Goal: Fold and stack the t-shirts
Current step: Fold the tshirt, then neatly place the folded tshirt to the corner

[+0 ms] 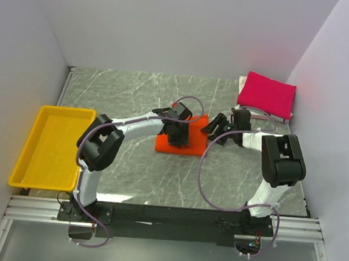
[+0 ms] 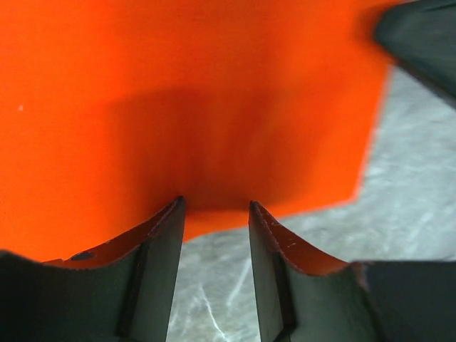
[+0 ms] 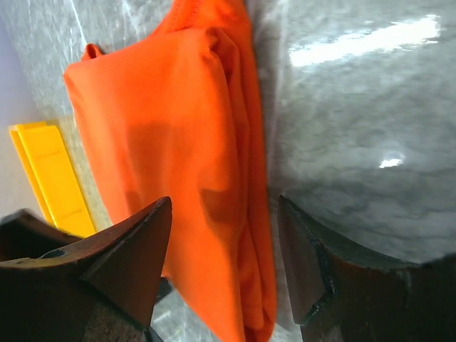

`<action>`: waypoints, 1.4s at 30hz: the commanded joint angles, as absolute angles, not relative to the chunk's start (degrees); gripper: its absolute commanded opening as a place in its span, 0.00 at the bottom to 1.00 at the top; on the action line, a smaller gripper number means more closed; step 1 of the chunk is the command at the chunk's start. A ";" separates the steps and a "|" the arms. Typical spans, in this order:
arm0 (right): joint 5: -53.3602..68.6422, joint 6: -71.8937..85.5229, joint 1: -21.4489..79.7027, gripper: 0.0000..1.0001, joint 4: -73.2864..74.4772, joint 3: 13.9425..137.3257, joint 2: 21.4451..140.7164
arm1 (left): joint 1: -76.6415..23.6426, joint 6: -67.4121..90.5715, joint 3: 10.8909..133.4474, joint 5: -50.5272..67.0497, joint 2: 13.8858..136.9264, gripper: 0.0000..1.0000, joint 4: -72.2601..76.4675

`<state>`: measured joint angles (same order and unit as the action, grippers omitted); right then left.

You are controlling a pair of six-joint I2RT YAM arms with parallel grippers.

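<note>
The orange t-shirt lies folded into a small block at the table's middle. My left gripper hovers low over it. In the left wrist view the jaws are open, with the tips at the near edge of the orange cloth and nothing between them. My right gripper is at the shirt's right edge. In the right wrist view it is open, straddling the shirt's thick folded edge without closing on it. The magenta-pink t-shirt lies folded at the back right corner.
A yellow plastic tray sits at the left edge of the table; a strip of it shows in the right wrist view. White walls close in on the left, back and right. The grey marble tabletop surrounds the shirts.
</note>
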<state>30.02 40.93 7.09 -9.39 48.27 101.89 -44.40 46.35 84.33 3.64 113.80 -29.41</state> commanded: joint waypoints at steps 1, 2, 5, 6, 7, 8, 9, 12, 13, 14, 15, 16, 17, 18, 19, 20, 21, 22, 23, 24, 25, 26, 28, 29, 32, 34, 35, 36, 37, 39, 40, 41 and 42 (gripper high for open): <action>24.97 41.83 9.31 0.68 -10.11 47.37 103.97 | -44.21 47.72 83.85 4.13 114.43 0.47 -27.77; 24.09 41.92 9.93 0.68 -9.67 47.63 104.15 | -44.21 47.81 83.85 4.04 114.52 0.46 -27.69; 21.63 42.36 12.20 0.68 -8.79 48.16 104.85 | -44.21 47.81 84.46 3.78 114.78 0.46 -27.95; 21.19 42.54 12.65 0.68 -8.44 48.34 105.38 | -44.21 47.81 84.64 3.69 114.96 0.46 -28.38; 20.57 43.06 13.18 0.67 -8.35 48.69 105.82 | -44.21 47.81 84.99 3.43 115.05 0.46 -28.65; 20.22 43.41 13.79 0.67 -8.35 48.78 105.99 | -44.21 47.73 84.99 3.69 115.05 0.46 -28.48; 19.87 43.77 14.15 0.67 -8.61 48.69 106.34 | -44.21 47.81 84.99 3.78 114.96 0.46 -28.39; 18.99 44.38 15.03 0.64 -8.00 49.30 107.05 | -44.21 47.81 84.99 4.13 115.05 0.46 -28.30; 18.64 44.21 15.29 0.60 -7.56 49.92 107.14 | -44.21 47.90 85.16 4.04 115.05 0.46 -28.39; 17.68 44.21 15.55 0.56 -7.30 50.27 107.40 | -44.21 47.90 85.25 4.30 115.05 0.45 -28.39; 17.41 44.12 15.90 0.51 -6.42 50.71 107.49 | -44.12 47.90 85.34 4.39 114.96 0.45 -28.39; 16.97 43.86 16.08 0.39 -5.89 51.76 107.66 | -44.12 48.16 85.69 4.31 114.79 0.45 -28.65; 16.27 43.68 16.35 0.35 -5.11 52.38 107.84 | -44.12 48.16 86.04 3.78 114.52 0.45 -29.00; 15.65 43.51 16.35 0.29 -3.10 53.17 108.19 | -43.51 48.08 86.48 2.74 113.74 0.45 -29.44; 14.86 43.07 16.43 0.12 -2.03 54.48 108.28 | -42.98 48.25 87.62 2.20 113.21 0.45 -29.97; 12.77 42.89 16.35 0.02 -0.80 55.10 108.02 | -42.37 48.34 88.06 1.68 112.42 0.45 -30.84; 11.61 42.63 16.35 0.00 1.73 55.72 107.84 | -40.36 48.51 88.33 1.67 110.67 0.45 -31.11; 10.56 41.84 16.35 0.00 3.24 57.29 107.58 | -39.21 48.78 88.59 1.93 109.61 0.45 -31.46; 9.33 41.31 16.52 0.00 4.73 58.26 107.14 | -38.07 48.61 88.59 2.19 108.64 0.46 -31.90; 7.32 40.70 16.44 0.00 7.62 59.32 106.88 | -35.97 48.34 88.59 2.46 106.63 0.45 -32.43; 6.08 39.30 16.52 0.00 8.86 61.33 106.70 | -34.99 47.73 88.51 2.46 105.65 0.46 -33.04; 4.85 38.68 16.44 0.00 10.44 62.74 106.70 | -34.20 47.29 88.33 2.55 104.51 0.46 -33.39; 0.63 36.23 16.52 0.00 16.50 68.44 107.48 | -31.82 46.24 87.37 3.25 101.61 0.46 -34.27; 0.09 35.60 16.52 0.00 18.96 70.73 108.97 | -31.03 45.88 86.84 3.69 100.64 0.46 -34.28; -7.72 33.58 16.18 0.00 26.18 78.30 111.09 | -28.57 44.56 83.86 5.09 96.86 0.46 -33.93; -9.83 31.57 15.91 0.00 29.08 82.94 112.06 | -26.73 43.51 81.39 5.89 94.49 0.46 -33.49; -10.80 30.94 15.56 0.00 31.79 84.88 113.71 | -25.59 43.16 80.60 6.32 93.09 0.46 -33.31; -12.29 30.15 15.47 0.00 33.47 89.43 114.60 | -25.05 42.81 79.20 6.85 92.55 0.46 -33.14; -14.65 28.67 15.56 0.00 35.14 91.65 115.57 | -24.53 42.19 78.58 7.29 92.03 0.46 -32.96; -19.49 26.55 15.38 0.00 38.22 96.82 117.50 | -23.12 41.57 77.09 8.08 90.71 0.46 -32.61; -22.30 24.98 15.38 0.00 39.02 98.33 118.03 | -22.77 41.05 76.65 8.43 90.36 0.46 -32.17; -23.98 23.92 15.21 0.00 39.28 99.57 118.04 | -22.50 40.87 76.29 8.79 89.92 0.46 -31.99; -25.21 22.86 15.03 0.00 39.64 102.28 118.39 | -21.89 40.78 75.59 9.66 89.48 0.46 -31.91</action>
